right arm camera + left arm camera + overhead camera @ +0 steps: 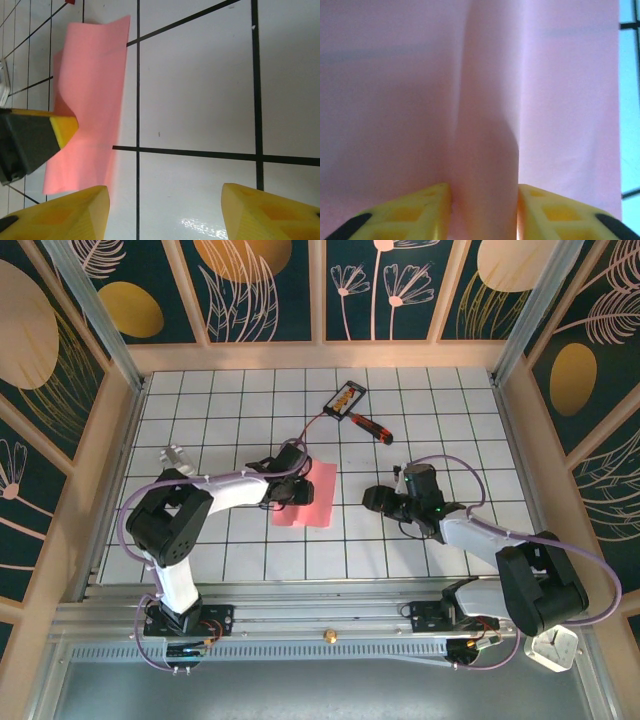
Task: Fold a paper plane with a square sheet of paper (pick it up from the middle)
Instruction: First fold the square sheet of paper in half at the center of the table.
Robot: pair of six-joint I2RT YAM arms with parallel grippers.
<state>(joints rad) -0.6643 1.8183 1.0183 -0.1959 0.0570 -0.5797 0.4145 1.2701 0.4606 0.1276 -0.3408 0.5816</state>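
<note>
At mid-table, left gripper (290,490) clamps a raised ridge of the square sheet of paper (318,502) on the tiles; right gripper (375,498) hangs agape nearby. Apparently 0 folds done; all folding remains.

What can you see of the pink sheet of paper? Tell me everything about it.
The square sheet of paper is thin, plain pink-red and unmarked. It lies near the middle of the white tiled table, but not flat: its middle is humped into a soft rounded ridge, and one side curls up off the tiles. The left gripper sits over it, its yellow fingers pressing that ridge from both sides. Apart from the table and this gripper, nothing else touches it.
</note>
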